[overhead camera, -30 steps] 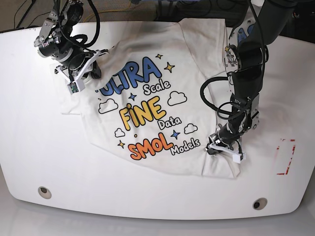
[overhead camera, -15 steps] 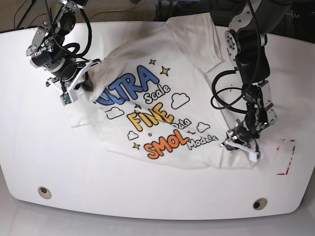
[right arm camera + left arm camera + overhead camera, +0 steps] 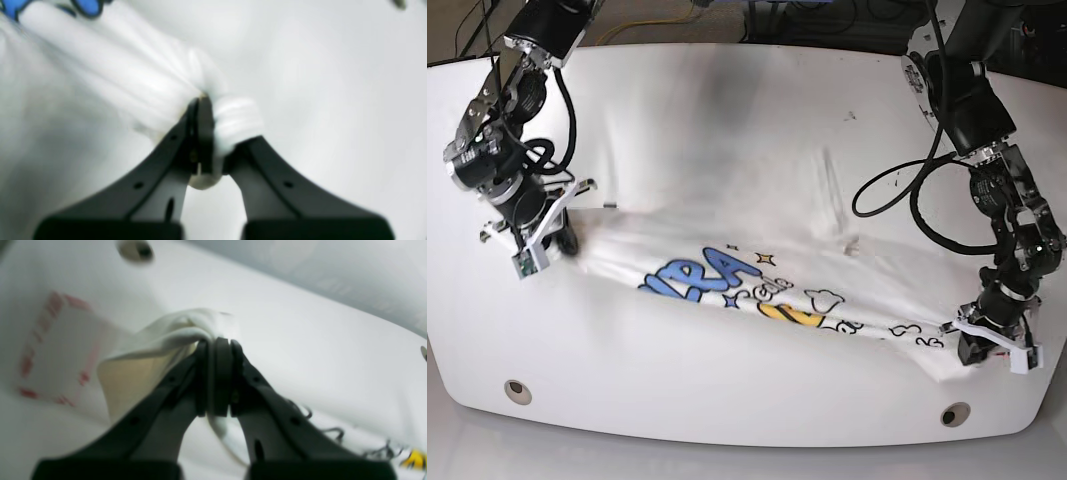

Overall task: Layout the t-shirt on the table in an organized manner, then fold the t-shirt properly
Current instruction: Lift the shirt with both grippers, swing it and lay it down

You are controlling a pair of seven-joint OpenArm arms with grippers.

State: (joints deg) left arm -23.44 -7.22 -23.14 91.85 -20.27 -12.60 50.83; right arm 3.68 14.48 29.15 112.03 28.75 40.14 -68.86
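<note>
White table (image 3: 727, 90), shirt pulled taut.
Both arms have swung wide: left gripper (image 3: 992, 345) and right gripper (image 3: 539, 236) each pinch the t-shirt (image 3: 757, 230), stretching it from nine toward four o'clock, print bunched.

At the top of my base view I see a yellow cable (image 3: 695, 6) beside a tangle of black cables (image 3: 812, 14). Brown floor (image 3: 441, 22) shows top left, grey floor (image 3: 727, 462) along the bottom.

2 black jointed arms (image 3: 972, 95) with looping black cables, white hand (image 3: 989, 340) brackets, black screw-holed fingers (image 3: 267, 400).
</note>
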